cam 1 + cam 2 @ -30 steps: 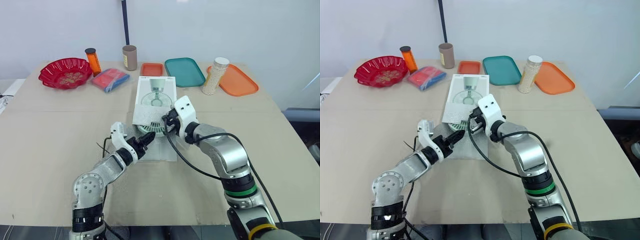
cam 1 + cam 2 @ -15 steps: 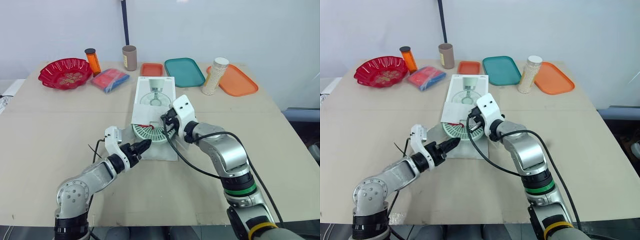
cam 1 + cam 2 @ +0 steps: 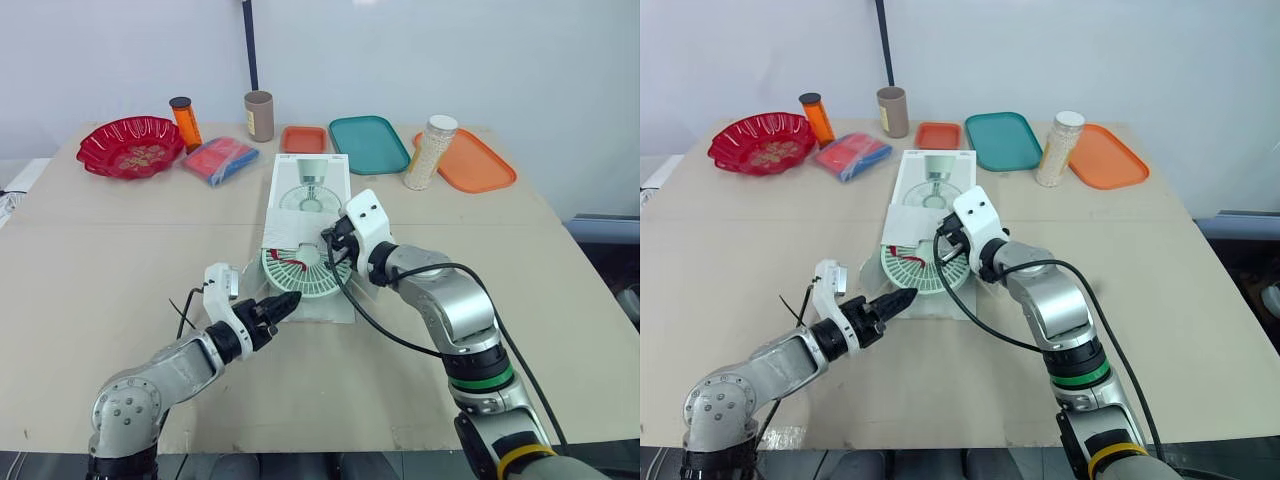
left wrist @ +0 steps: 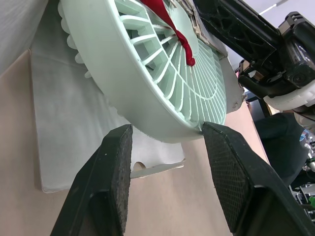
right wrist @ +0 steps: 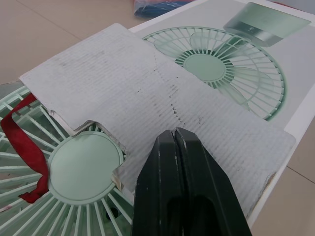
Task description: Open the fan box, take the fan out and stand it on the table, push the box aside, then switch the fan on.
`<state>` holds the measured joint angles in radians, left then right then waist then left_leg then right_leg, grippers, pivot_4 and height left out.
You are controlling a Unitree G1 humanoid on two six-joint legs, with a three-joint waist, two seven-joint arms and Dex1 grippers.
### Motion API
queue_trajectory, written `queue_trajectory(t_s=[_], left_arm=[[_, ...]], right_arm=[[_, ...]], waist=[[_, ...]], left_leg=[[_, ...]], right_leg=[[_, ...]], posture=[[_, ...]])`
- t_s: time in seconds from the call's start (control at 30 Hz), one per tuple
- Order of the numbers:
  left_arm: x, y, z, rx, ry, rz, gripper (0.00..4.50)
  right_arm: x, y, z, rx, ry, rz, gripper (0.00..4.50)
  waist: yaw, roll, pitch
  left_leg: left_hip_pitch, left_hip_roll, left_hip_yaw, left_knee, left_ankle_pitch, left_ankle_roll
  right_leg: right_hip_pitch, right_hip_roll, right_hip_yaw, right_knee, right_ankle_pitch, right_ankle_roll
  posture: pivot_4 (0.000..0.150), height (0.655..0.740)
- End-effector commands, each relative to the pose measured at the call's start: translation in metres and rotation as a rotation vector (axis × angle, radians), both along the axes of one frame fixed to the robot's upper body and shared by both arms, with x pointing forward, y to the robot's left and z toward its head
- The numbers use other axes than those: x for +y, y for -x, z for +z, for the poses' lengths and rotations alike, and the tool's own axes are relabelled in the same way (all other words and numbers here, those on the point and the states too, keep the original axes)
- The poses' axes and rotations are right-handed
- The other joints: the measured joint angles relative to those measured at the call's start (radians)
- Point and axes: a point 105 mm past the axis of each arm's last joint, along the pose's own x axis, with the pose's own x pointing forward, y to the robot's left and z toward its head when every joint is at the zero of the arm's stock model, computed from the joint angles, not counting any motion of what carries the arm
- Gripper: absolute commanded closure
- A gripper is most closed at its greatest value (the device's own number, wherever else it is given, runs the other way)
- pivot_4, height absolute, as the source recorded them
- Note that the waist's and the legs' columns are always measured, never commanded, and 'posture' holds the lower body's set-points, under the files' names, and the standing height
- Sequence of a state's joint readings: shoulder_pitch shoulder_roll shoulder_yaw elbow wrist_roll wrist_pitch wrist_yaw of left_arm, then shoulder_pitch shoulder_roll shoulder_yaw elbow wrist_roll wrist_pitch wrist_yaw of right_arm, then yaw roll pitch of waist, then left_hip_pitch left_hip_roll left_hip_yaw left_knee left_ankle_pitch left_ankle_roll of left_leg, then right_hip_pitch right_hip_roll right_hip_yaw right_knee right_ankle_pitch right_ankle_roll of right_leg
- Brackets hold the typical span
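The white fan box (image 3: 312, 190) lies flat at the table's middle, its near flap (image 5: 147, 93) open and resting over the fan. A pale green round fan (image 3: 305, 272) with a red strap (image 4: 170, 27) lies face up, slid partly out of the box's near end onto a grey sheet (image 4: 74, 128). My left gripper (image 3: 286, 301) is open just in front of the fan's near rim, with the rim between its fingers (image 4: 115, 172) but apart from them. Over the fan's far right side, my right gripper (image 5: 174, 133) is shut, its tips resting on the flap.
Along the back stand a red bowl (image 3: 131, 146), an orange bottle (image 3: 185, 122), a brown cup (image 3: 259, 115), a blue and red packet (image 3: 220, 159), a small orange tray (image 3: 304, 138), a teal tray (image 3: 369, 143), a jar (image 3: 432, 152) and an orange tray (image 3: 465, 160).
My left arm has drawn back toward the table's near edge. The fan has slid further out of the box. My right gripper has stayed on the flap.
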<state>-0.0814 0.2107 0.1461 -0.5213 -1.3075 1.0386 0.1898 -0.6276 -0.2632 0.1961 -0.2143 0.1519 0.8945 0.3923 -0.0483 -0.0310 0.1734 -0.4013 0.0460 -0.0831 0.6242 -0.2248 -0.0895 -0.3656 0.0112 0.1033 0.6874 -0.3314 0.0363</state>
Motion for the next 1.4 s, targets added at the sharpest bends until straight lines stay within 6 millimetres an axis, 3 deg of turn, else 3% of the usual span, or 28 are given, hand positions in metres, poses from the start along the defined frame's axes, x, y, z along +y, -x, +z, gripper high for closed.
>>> queue_trajectory(t_s=[0.03, 0.17, 0.37, 0.4, 0.43, 0.87, 1.17, 1.4], left_arm=[[0.0, 0.003, -0.011, 0.02, -0.061, 0.001, 2.11], [0.0, 0.004, -0.01, 0.017, -0.034, -0.001, 2.11], [0.006, 0.002, -0.005, -0.008, -0.003, 0.016, 0.7], [0.007, 0.002, -0.004, -0.007, 0.007, 0.022, 0.16], [0.01, 0.0, -0.002, -0.009, 0.016, 0.047, 0.08], [0.012, -0.012, 0.022, -0.038, 0.171, 0.095, 0.08], [0.014, -0.037, 0.008, 0.01, 0.186, 0.173, 0.08], [0.015, -0.045, 0.006, 0.024, 0.211, 0.196, 0.08]], right_arm=[[-0.008, -0.001, -0.027, 0.094, 0.052, -0.028, 4.5], [-0.009, -0.001, -0.028, 0.094, 0.057, -0.028, 4.5], [-0.01, -0.001, -0.028, 0.094, 0.061, -0.028, 4.5], [-0.01, -0.002, -0.029, 0.094, 0.062, -0.027, 4.5], [-0.01, -0.002, -0.029, 0.093, 0.063, -0.026, 4.5], [-0.009, -0.003, -0.029, 0.089, 0.069, -0.019, 4.5], [-0.009, -0.004, -0.029, 0.088, 0.072, -0.022, 4.5], [-0.01, -0.005, -0.028, 0.084, 0.073, -0.024, 4.5]], waist=[[0.0, 0.0, 0.0], [0.0, 0.0, 0.0], [0.0, 0.0, 0.0], [0.0, 0.0, 0.0], [0.0, 0.0, 0.0], [0.002, 0.0, 0.0], [0.002, 0.0, 0.0], [0.001, 0.0, 0.0]], left_leg=[[0.0, 0.0, 0.0, 0.0, 0.0, 0.0], [0.0, 0.0, 0.0, 0.0, 0.0, 0.0], [0.0, 0.0, 0.0, 0.0, 0.0, 0.0], [0.0, 0.0, 0.0, -0.001, 0.0, 0.0], [0.0, 0.0, 0.0, -0.001, 0.0, 0.0], [0.0, 0.0, 0.0, 0.0, 0.0, -0.001], [0.0, 0.0, 0.0, 0.0, 0.001, -0.001], [0.0, 0.0, 0.0, -0.001, 0.001, -0.001]], right_leg=[[0.0, 0.0, 0.0, 0.0, 0.0, 0.0], [0.0, 0.0, 0.0, 0.0, 0.0, 0.0], [0.0, 0.0, 0.0, 0.0, 0.0, 0.0], [0.0, 0.0, 0.0, 0.0, 0.0, 0.0], [0.0, 0.0, 0.0, 0.0, 0.0, 0.0], [0.0, 0.0, 0.0, -0.001, 0.001, 0.0], [0.0, 0.0, 0.0, -0.001, 0.001, 0.0], [0.0, 0.0, 0.0, -0.001, 0.001, 0.0]], posture=[[0.15, 0.74], [0.15, 0.74], [0.15, 0.74], [0.15, 0.74], [0.15, 0.74], [0.15, 0.74], [0.15, 0.74], [0.15, 0.74]])
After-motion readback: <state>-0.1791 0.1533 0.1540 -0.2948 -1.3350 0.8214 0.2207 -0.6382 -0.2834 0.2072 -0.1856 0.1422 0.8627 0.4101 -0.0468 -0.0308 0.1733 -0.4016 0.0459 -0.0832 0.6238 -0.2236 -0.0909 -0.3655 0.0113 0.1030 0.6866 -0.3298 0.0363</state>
